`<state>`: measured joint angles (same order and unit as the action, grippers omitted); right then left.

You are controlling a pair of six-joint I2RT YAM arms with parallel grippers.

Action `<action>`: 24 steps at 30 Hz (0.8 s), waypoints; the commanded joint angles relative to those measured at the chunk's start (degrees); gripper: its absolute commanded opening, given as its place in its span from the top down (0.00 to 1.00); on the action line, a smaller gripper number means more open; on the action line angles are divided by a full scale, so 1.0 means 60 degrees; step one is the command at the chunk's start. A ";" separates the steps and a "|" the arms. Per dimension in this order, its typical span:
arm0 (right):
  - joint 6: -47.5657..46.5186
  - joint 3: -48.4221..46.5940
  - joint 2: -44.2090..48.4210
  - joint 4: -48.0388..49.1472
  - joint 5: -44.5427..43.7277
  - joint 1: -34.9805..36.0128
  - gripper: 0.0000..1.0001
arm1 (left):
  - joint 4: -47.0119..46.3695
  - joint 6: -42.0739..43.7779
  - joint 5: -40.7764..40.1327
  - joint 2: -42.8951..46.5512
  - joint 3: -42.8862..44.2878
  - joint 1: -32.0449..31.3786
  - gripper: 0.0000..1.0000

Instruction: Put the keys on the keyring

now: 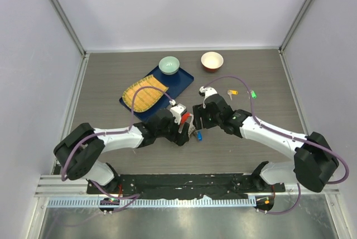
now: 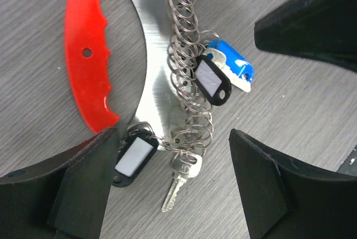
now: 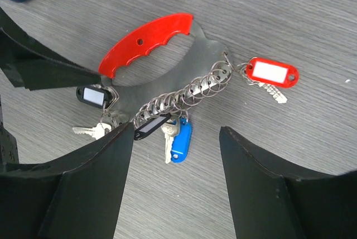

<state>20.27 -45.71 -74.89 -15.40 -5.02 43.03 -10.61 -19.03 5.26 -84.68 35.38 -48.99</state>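
The keyring (image 1: 192, 129) lies on the table between my two grippers. In the left wrist view it shows a red grip (image 2: 86, 55), a coil of silver rings (image 2: 187, 55), black tags (image 2: 212, 80), a blue tag (image 2: 234, 68) and a silver key (image 2: 178, 186). In the right wrist view (image 3: 184, 96) it also bears a red tag (image 3: 271, 72). My left gripper (image 2: 173, 194) is open over its lower end. My right gripper (image 3: 175, 183) is open just above the blue tag. A yellow key (image 1: 232, 92) and a green key (image 1: 253, 94) lie apart at the right. I see no loose black key.
A blue tray (image 1: 181, 80) holds a bamboo mat (image 1: 144, 94) and a green bowl (image 1: 169, 65) at the back left. An orange bowl (image 1: 212, 60) stands at the back middle. Grey walls close the table on three sides.
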 commanded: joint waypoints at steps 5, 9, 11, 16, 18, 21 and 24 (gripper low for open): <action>-0.0024 0.0148 0.0558 0.0545 -0.0380 -0.0242 0.31 | 0.0536 -0.0651 0.1628 -0.0211 0.0227 0.0050 0.17; -0.0068 0.0177 0.0646 0.0530 -0.0380 -0.0315 0.31 | 0.1226 -0.1411 0.2082 -0.0183 0.0344 0.0036 0.19; -0.0112 0.0178 0.0675 0.0559 -0.0307 -0.0330 0.31 | 0.1430 -0.1764 0.2375 -0.0081 0.0359 -0.0067 0.19; -0.0390 0.0207 0.0778 0.0560 -0.0277 -0.0374 0.33 | 0.1403 -0.2686 0.2918 0.0344 0.0534 -0.0783 0.19; -0.0434 0.0207 0.0793 0.0574 -0.0277 -0.0359 0.34 | 0.1067 -0.2921 0.3107 0.0403 0.0535 -0.0872 0.20; -0.0493 0.0207 0.0807 0.0589 -0.0204 -0.0359 0.35 | 0.0276 -0.3376 0.3576 0.0374 0.0403 -0.0887 0.20; -0.0625 0.0222 0.0866 0.0516 0.0015 -0.0359 0.37 | 0.0668 -0.3289 0.2661 0.0505 0.0505 -0.0887 0.21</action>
<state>18.06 -44.07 -71.83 -14.52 -5.80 41.06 -5.41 -36.38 23.51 -84.20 36.60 -54.48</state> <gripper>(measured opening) 0.645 0.797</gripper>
